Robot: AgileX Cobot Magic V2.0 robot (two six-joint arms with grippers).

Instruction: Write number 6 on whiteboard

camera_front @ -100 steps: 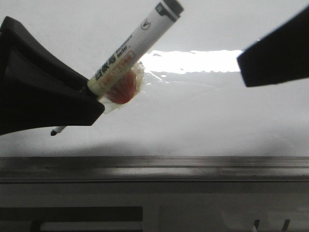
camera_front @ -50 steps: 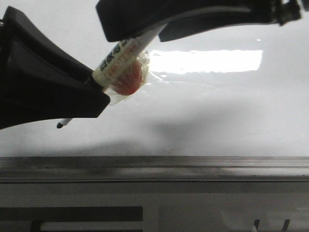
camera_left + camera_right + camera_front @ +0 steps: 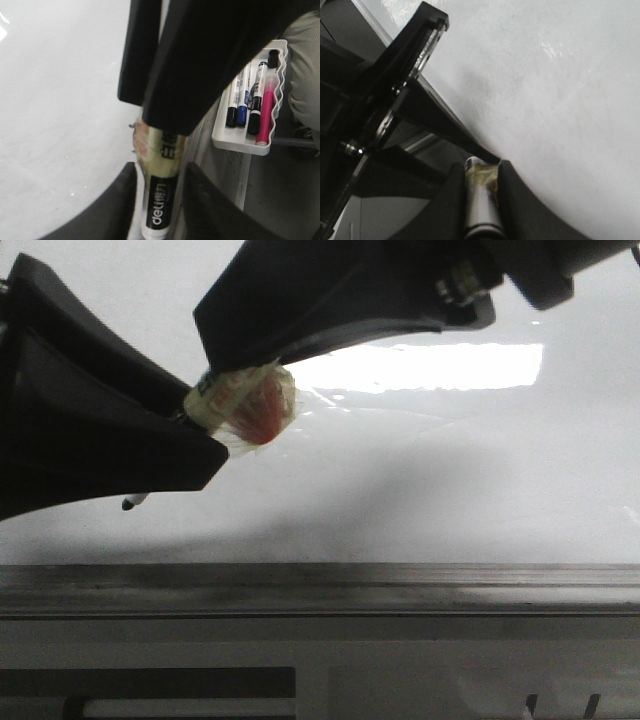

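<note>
While no number 6 shows anywhere, the whiteboard [image 3: 450, 490] lies blank below us, all writing left. Left gripper [image 3: 195, 440], at nine o'clock, clamps the marker [image 3: 160, 200]; right gripper [image 3: 260, 350], at twelve, closes around its upper barrel.

**Colours and markings at the board**

Glossy white across the whiteboard [image 3: 480, 480], with one bright rectangular glare and soft grey shadow; dark grey along its metal rail [image 3: 320, 588]. Matte black on both the left gripper [image 3: 195, 435] and the right gripper [image 3: 240, 345]. Cream-yellow on the marker [image 3: 159, 187] barrel, with black printed lettering, a black band carrying white letters, clear tape and a red-orange patch [image 3: 262, 415]; black at the tip [image 3: 128, 504]. White on the wavy-edged tray [image 3: 250, 142], holding pens capped black, blue and pink [image 3: 265, 115]
</note>
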